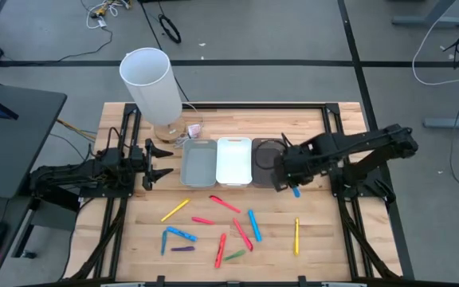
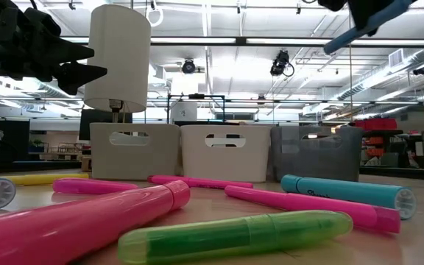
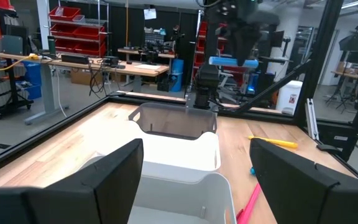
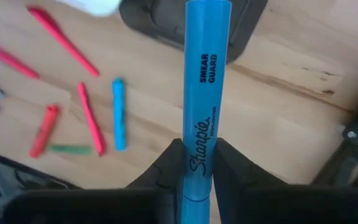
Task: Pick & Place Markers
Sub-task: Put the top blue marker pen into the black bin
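right gripper (image 4: 199,163) raised, jaws clamped; left gripper (image 1: 156,164) waits, jaws wide.

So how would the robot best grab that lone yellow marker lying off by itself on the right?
Grip the yellow marker at mid-length, coming straight down from above, fingers closing across its thin body. It lies flat on the table, with bare wood on both long sides, so nothing should crowd the fingers.

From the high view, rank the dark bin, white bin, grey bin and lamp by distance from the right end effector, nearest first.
1. Dark bin, right beside the right end effector.
2. White bin, middle of the row.
3. Grey bin, left end of the row.
4. Lamp, far-left corner.
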Action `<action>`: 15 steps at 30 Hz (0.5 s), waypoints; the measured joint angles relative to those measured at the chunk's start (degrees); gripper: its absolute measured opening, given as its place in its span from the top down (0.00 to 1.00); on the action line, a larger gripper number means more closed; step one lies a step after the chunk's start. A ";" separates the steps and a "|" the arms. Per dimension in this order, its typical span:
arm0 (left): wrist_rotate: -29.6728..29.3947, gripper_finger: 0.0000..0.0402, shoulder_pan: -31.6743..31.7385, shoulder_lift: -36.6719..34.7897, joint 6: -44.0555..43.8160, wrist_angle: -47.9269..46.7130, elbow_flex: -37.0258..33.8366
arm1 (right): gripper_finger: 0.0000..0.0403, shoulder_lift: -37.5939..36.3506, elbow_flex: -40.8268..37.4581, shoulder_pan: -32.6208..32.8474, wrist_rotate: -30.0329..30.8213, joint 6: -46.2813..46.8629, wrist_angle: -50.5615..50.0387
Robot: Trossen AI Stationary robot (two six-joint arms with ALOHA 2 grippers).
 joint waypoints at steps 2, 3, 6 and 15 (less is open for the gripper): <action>0.00 0.25 0.01 0.00 0.01 0.00 -0.01 | 0.86 0.22 0.02 -2.19 -0.25 -0.06 0.73; 0.00 0.25 -0.01 0.01 0.01 0.01 -0.01 | 0.86 0.51 0.04 -3.23 -0.23 -0.22 1.04; 0.00 0.25 0.01 -0.02 -0.01 0.01 -0.01 | 0.86 1.15 0.02 -6.38 -0.26 -1.00 1.49; 0.00 0.25 -0.01 0.01 0.01 -0.01 0.00 | 0.86 1.66 0.02 -14.10 -0.46 -3.31 1.91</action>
